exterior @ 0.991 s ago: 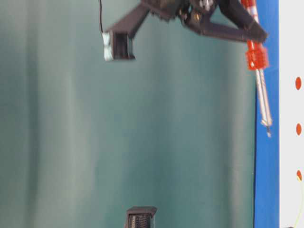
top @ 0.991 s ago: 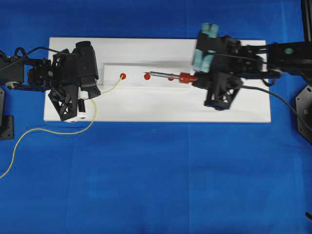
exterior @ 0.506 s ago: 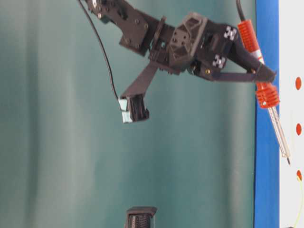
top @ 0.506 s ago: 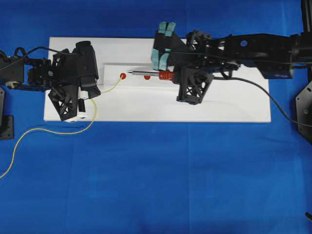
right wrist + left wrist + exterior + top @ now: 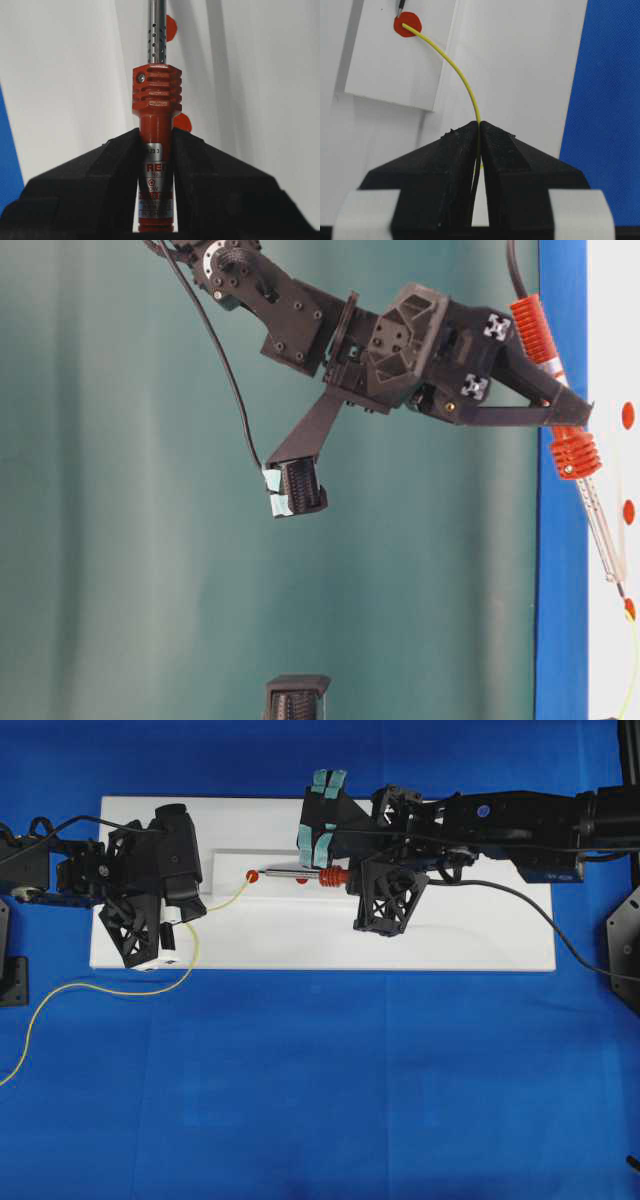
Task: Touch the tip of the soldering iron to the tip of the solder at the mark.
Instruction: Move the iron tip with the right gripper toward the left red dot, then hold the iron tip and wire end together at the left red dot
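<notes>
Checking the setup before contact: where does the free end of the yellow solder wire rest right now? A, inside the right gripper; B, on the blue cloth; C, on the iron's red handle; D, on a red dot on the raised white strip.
D: in the left wrist view the solder curves up from the shut left gripper and its end lies on the red dot.

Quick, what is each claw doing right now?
Left claw: shut on the thin yellow solder wire.
Right claw: shut on the red-handled soldering iron.
</notes>
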